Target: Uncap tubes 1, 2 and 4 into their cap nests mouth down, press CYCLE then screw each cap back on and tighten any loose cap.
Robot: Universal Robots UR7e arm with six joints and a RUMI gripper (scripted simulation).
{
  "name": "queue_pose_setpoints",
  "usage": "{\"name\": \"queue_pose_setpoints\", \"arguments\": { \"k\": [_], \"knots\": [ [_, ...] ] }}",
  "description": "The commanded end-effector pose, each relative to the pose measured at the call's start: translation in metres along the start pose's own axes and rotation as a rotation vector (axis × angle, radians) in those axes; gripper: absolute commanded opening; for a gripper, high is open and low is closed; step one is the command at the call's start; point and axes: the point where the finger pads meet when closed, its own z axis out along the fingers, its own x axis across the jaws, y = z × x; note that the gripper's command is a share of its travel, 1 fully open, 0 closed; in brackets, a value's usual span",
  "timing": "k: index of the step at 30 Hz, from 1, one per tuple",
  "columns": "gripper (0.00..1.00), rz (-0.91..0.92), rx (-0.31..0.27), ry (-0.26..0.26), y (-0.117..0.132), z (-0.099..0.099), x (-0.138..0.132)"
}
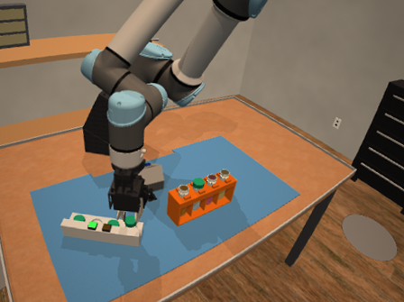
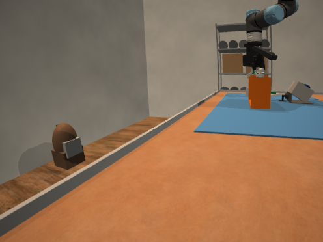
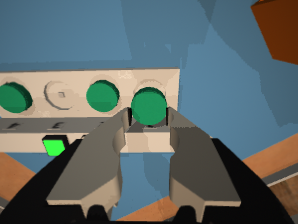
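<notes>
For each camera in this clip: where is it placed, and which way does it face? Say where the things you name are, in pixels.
Top: high beside the table, angled down at cap tray [image 1: 68, 231], decapping station [image 1: 175, 213] [image 2: 260, 94]; arm and gripper [image 1: 128, 214] [image 3: 149, 109] show.
Exterior: low at one table end, looking along it; arm's end shows.
Wrist: on the arm's end, facing down past both fingers at the tray.
Top and exterior share the station and key housing [image 1: 155, 178] [image 2: 297, 92].

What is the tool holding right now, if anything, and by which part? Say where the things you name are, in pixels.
The green cap [image 1: 129, 221] [image 3: 149, 106] at cap nest 1 [image 1: 137, 225] [image 3: 149, 82], gripped across opposite points of its side wall.
</notes>
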Motion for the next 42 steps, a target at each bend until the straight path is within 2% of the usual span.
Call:
{"name": "queue_pose_setpoints", "arguments": {
  "k": [1, 3, 18, 20, 22, 28, 32, 34, 37, 39, 42],
  "knots": [
    [0.00, -0.001, 0.000, 0.000, 0.000, -0.027, 0.000],
    [0.00, -0.001, 0.000, 0.000, 0.000, -0.027, 0.000],
    [0.00, -0.001, 0.001, 0.000, 0.000, -0.102, 0.000],
    [0.00, -0.001, 0.001, 0.000, 0.000, -0.102, 0.000],
    [0.00, -0.001, 0.001, 0.000, 0.000, -0.112, 0.000],
    [0.00, -0.001, 0.001, 0.000, 0.000, -0.112, 0.000],
    [0.00, 0.325, 0.001, 0.000, -0.018, -0.112, 0.028],
    [0.00, 0.411, 0.001, 0.000, -0.023, -0.112, 0.035],
    [0.00, 0.416, 0.001, 0.000, -0.023, -0.112, 0.035],
    [0.00, 0.583, 0.001, 0.000, -0.032, -0.112, 0.049],
    [0.00, 0.666, 0.001, 0.000, -0.036, -0.112, 0.056]
  ]
}}
